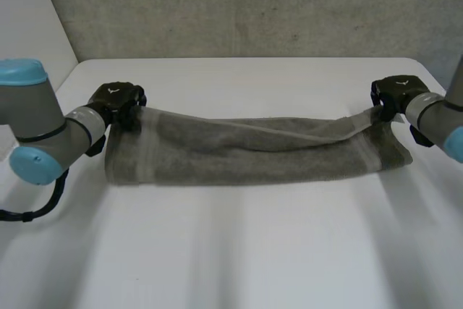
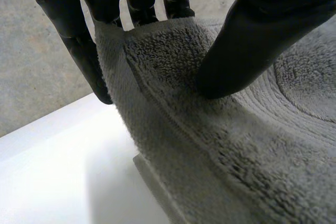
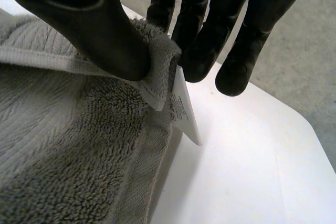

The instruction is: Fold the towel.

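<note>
Left hand [image 1: 116,100]: fingers [image 2: 79,51] and thumb [image 2: 247,45] clamped on towel [image 1: 246,150] corner, cloth pinched between them. Right hand [image 1: 396,94]: thumb and fingers pinch corner at towel's other end, white label [image 3: 184,115] hanging just below grip. Both held corners raised off surface; upper layer stretched between hands, sagging slightly mid-span. Rest of towel lies as long grey strip on white table [image 1: 239,251], spanning gap between hands. Grey wall [image 1: 253,5] behind table.

Looped grey terry towel [image 1: 246,151]; smooth white table [image 1: 239,251], perhaps laminate.
</note>
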Robot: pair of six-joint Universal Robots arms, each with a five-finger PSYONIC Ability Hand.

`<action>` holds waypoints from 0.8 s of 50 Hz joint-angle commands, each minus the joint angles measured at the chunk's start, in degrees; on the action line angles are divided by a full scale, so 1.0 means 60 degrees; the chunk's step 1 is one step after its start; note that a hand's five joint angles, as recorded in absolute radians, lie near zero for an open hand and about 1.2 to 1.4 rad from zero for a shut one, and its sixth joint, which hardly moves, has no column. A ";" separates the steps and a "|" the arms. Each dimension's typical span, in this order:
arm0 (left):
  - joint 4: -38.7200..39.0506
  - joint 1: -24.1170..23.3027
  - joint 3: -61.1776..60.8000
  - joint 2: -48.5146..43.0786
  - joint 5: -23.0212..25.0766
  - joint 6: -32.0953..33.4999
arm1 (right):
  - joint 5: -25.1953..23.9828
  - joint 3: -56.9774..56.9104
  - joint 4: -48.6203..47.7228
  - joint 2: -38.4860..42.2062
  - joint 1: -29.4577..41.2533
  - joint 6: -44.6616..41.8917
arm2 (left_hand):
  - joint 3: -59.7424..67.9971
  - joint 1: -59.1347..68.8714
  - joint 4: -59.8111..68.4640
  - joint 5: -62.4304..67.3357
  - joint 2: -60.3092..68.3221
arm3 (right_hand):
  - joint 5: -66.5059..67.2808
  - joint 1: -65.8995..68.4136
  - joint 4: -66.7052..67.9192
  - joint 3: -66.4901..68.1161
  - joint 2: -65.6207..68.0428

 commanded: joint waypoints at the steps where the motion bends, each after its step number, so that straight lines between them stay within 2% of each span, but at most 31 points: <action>1: 0.0207 -0.0145 0.0995 -0.0953 -0.0474 -0.0015 | 0.0814 -0.1121 0.0049 0.1028 0.0135 0.0200 | 0.0163 0.0513 0.0414 0.0334 0.0397 | 0.0710 0.0710 0.0561 0.0540 0.0957; 3: 0.0295 -0.0189 0.1185 -0.1129 -0.0650 -0.0015 | 0.1193 -0.1704 0.0108 0.1451 0.0150 0.0273 | 0.0163 0.0513 0.0414 0.0334 0.0397 | 0.0710 0.0710 0.0561 0.0540 0.0957; 7: 0.0355 -0.0350 0.1655 -0.1598 -0.0930 -0.0015 | 0.1370 -0.2202 0.0123 0.1803 0.0281 0.0288 | 0.0163 0.0513 0.0414 0.0334 0.0397 | 0.0664 0.0664 0.0515 0.0494 0.0912; 8: 0.0355 -0.0351 0.1656 -0.1599 -0.0930 -0.0015 | 0.1399 -0.2379 0.0123 0.1906 0.0369 0.0303 | 0.0163 0.0513 0.0414 0.0334 0.0397 | -0.0863 -0.0863 -0.1012 -0.1033 -0.0615; 9: 0.0355 -0.0380 0.1743 -0.1672 -0.0945 -0.0029 | 0.1400 -0.2380 0.0123 0.1907 0.0370 0.0303 | 0.0163 0.0513 0.0414 0.0334 0.0397 | -0.0878 -0.0878 -0.1027 -0.1048 -0.0631; 11: 0.0369 -0.0395 0.1802 -0.1730 -0.0959 -0.0044 | 0.1400 -0.2643 0.0035 0.2068 0.0443 0.0346 | 0.0163 0.0513 0.0414 0.0334 0.0397 | -0.4842 -0.4841 -0.4991 -0.5011 -0.4594; 12: 0.0369 -0.0409 0.1846 -0.1760 -0.0974 -0.0131 | 0.1400 -0.2644 0.0035 0.2069 0.0443 0.0347 | 0.0163 0.0513 0.0414 0.0334 0.0397 | -0.4859 -0.4859 -0.5008 -0.5029 -0.4612; 14: 0.0369 -0.0424 0.1846 -0.1746 -0.0974 -0.0291 | 0.1356 -0.2906 0.0035 0.2156 0.0443 0.0347 | 0.0163 0.0513 0.0414 0.0334 0.0397 | -0.9710 -0.9710 -0.9859 -0.9880 -0.9463; 15: 0.0355 -0.0424 0.1832 -0.1702 -0.0960 -0.0510 | 0.1356 -0.2908 0.0035 0.2156 0.0443 0.0347 | 0.0163 0.0513 0.0414 0.0334 0.0397 | -0.9737 -0.9737 -0.9886 -0.9907 -0.9490; 16: 0.0355 -0.0424 0.1832 -0.1702 -0.0959 -0.0513 | 0.1341 -0.3024 0.0049 0.2171 0.0443 0.0361 | 0.0163 0.0513 0.0414 0.0334 0.0397 | -1.0957 -1.0957 -1.1106 -1.1127 -1.0709; 17: 0.0340 -0.0424 0.1817 -0.1658 -0.0974 -0.0730 | 0.1341 -0.3025 0.0049 0.2171 0.0443 0.0361 | -0.4385 -0.4035 -0.4134 -0.4214 -0.4151 | -1.0957 -1.0957 -1.1106 -1.1127 -1.0709; 18: 0.0326 -0.0438 0.1803 -0.1571 -0.0989 -0.0892 | 0.1341 -0.3098 0.0049 0.2157 0.0443 0.0361 | -0.7706 -0.7355 -0.7455 -0.7535 -0.7471 | -1.0957 -1.0957 -1.1106 -1.1127 -1.0709; 19: 0.0326 -0.0439 0.1802 -0.1570 -0.0989 -0.0893 | 0.1327 -0.3127 0.0064 0.2098 0.0457 0.0405 | -0.7739 -0.7389 -0.7488 -0.7568 -0.7505 | -1.0957 -1.0957 -1.1106 -1.1127 -1.0709; 23: 0.0296 -0.0483 0.1540 -0.1044 -0.0974 -0.1069 | 0.1268 -0.3128 0.0108 0.1820 0.0472 0.0684 | -1.0060 -0.9710 -0.9809 -0.9889 -0.9826 | -1.0957 -1.0957 -1.1106 -1.1127 -1.0709; 27: 0.0296 -0.0483 0.1173 -0.0632 -0.0974 -0.1099 | 0.1035 -0.2850 0.0123 0.1119 0.0443 0.1210 | -1.0290 -0.9940 -1.0039 -1.0120 -1.0056 | -1.0957 -1.0957 -1.1106 -1.1127 -1.0709; 33: 0.0369 -0.0424 0.0136 0.0318 -0.0916 -0.1084 | 0.0799 -0.1765 0.0181 0.0032 0.0370 0.0816 | -1.0290 -0.9940 -1.0039 -1.0120 -1.0056 | -1.0957 -1.0957 -1.1106 -1.1127 -1.0709; 35: 0.0384 -0.0424 -0.0190 0.0583 -0.0872 -0.1084 | 0.0813 -0.0556 0.0210 -0.0711 0.0370 -0.0160 | -1.0290 -0.9940 -1.0039 -1.0120 -1.0056 | -1.0951 -1.0950 -1.1100 -1.1120 -1.0703; 36: 0.0399 -0.0409 -0.0494 0.0830 -0.0872 -0.1084 | 0.0814 -0.0549 0.0211 -0.0715 0.0370 -0.0166 | -1.0290 -0.9940 -1.0039 -1.0120 -1.0056 | -1.0943 -1.0943 -1.1092 -1.1113 -1.0695; 38: 0.0413 -0.0409 -0.0802 0.1050 -0.0828 -0.1084 | 0.0960 0.1010 0.0153 -0.1371 0.0355 -0.1318 | -1.0290 -0.9940 -1.0039 -1.0120 -1.0056 | -0.9714 -0.9714 -0.9863 -0.9884 -0.9467; 39: 0.0428 -0.0409 -0.1095 0.1241 -0.0813 -0.1084 | 0.0960 0.1018 0.0152 -0.1374 0.0355 -0.1323 | -1.0290 -0.9940 -1.0039 -1.0120 -1.0056 | -0.9709 -0.9709 -0.9859 -0.9879 -0.9462; 40: 0.0428 -0.0409 -0.1098 0.1243 -0.0813 -0.1084 | 0.0946 0.1787 0.0021 -0.1678 0.0311 -0.1729 | -1.0290 -0.9940 -1.0039 -1.0120 -1.0056 | -0.9432 -0.9431 -0.9581 -0.9602 -0.9184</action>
